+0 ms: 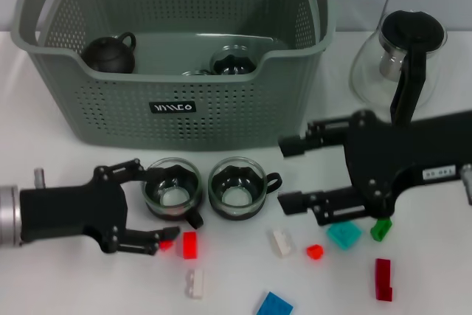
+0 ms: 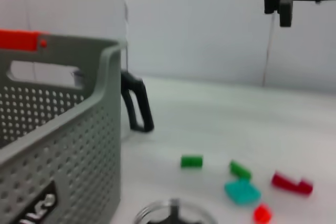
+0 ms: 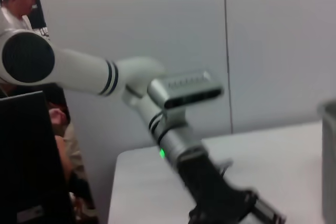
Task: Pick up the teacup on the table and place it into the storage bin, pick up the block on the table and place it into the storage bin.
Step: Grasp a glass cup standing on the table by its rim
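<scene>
Glass teacup [image 1: 173, 188] just ahead of left gripper [image 1: 152, 206] fingers.

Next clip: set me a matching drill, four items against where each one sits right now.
Items:
1. black teapot
2. glass jug
3. dark red block
4. left pincer

Places:
A. beside the storage bin, on the robot's right
B. beside the left teacup
C. inside the storage bin
D. table edge near the robot, under the right arm

Pairs: 1-C, 2-A, 3-D, 4-B

Storage bin [image 1: 177, 101] walls block teacups [image 1: 173, 186] behind; apparently open tabletop [image 1: 96, 285] forward.
</scene>
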